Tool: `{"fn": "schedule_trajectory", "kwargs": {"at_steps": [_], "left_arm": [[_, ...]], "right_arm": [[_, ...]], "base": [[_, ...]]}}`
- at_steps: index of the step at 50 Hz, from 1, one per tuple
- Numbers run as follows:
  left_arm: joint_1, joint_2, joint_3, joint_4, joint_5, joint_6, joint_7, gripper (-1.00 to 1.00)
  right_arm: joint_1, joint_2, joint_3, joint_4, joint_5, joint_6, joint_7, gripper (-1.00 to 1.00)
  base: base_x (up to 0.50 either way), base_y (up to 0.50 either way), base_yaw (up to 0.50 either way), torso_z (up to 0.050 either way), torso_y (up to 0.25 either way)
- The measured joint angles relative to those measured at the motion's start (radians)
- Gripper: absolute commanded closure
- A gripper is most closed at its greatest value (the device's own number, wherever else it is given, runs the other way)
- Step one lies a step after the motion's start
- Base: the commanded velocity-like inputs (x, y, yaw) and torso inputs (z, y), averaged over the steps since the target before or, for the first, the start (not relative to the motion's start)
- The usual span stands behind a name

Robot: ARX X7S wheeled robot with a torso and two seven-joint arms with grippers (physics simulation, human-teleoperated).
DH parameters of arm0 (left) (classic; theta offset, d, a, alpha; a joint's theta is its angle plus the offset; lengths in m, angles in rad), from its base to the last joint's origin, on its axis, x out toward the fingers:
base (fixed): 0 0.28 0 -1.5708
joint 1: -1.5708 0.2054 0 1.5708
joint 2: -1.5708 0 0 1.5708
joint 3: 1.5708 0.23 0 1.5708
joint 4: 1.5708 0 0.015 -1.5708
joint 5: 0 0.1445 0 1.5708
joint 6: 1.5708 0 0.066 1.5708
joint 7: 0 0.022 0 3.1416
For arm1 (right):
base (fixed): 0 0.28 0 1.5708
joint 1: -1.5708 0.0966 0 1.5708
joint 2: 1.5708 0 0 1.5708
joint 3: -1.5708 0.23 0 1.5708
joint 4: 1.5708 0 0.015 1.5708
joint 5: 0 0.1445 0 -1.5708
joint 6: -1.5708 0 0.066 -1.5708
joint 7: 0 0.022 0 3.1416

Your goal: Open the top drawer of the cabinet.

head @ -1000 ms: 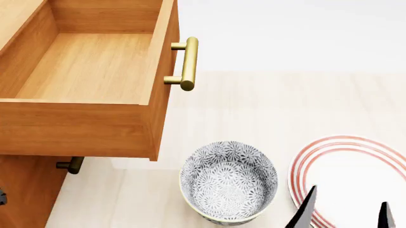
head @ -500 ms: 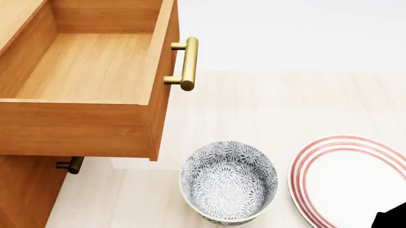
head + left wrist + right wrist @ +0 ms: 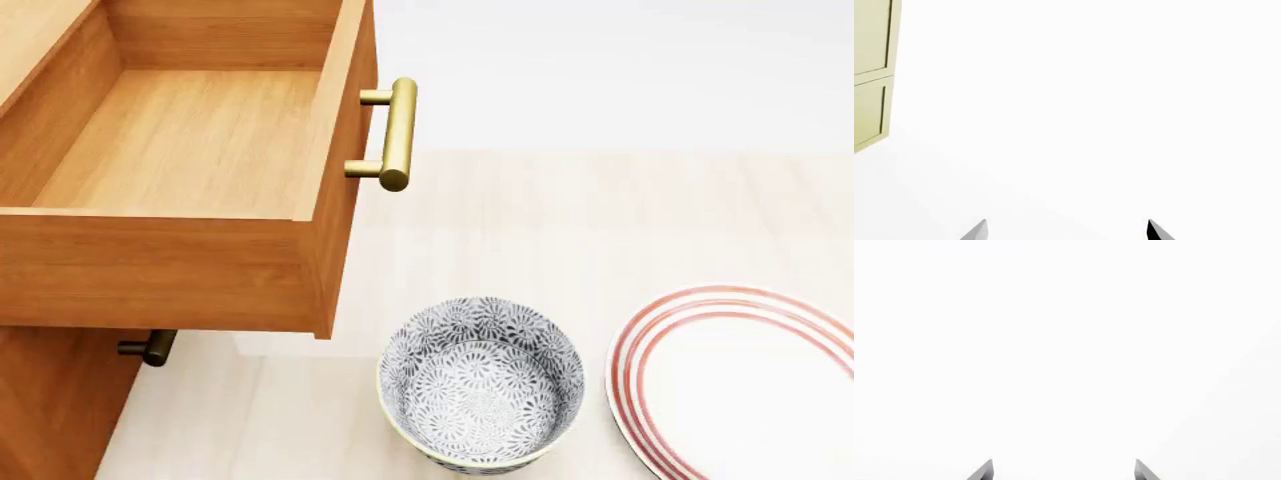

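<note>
In the head view the top drawer (image 3: 187, 140) of the orange-brown cabinet (image 3: 54, 400) stands pulled far out, its wooden inside bare. Its brass bar handle (image 3: 396, 134) sticks out from the front, with nothing gripping it. Under the drawer box, the lower drawer's handle (image 3: 150, 348) peeks out. Neither gripper shows in the head view. My left gripper (image 3: 1066, 230) is open with only white background between its tips. My right gripper (image 3: 1063, 470) is open too, facing blank white.
A grey-patterned bowl (image 3: 481, 383) stands on the pale wood surface (image 3: 561, 220) just right of the cabinet. A white plate with red rings (image 3: 747, 380) lies to the bowl's right. A pale yellow panelled piece (image 3: 871, 75) shows in the left wrist view.
My right gripper's dark fingers, seen at the lower right of the head view before, have dropped out of that view. The drawer, bowl and plate have not moved.
</note>
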Motion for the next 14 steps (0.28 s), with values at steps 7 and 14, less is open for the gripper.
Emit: {"fn": "schedule_trajectory", "kwargs": {"at_steps": [7,14], "left_arm": [[0.005,0.017,-0.031,0.005,0.003,0.007,0.015,-1.00],[0.004,0.031,-0.052,0.004,0.002,0.013,0.031,-1.00]], "right_arm": [[0.004,0.000,0.002,0.002,-0.002,-0.008,0.000,-1.00],[0.007,0.001,0.004,-0.002,0.000,-0.003,0.000,-1.00]], "base": [[0.00,0.00,0.00,0.000,0.000],[0.00,0.00,0.00,0.000,0.000]]}}
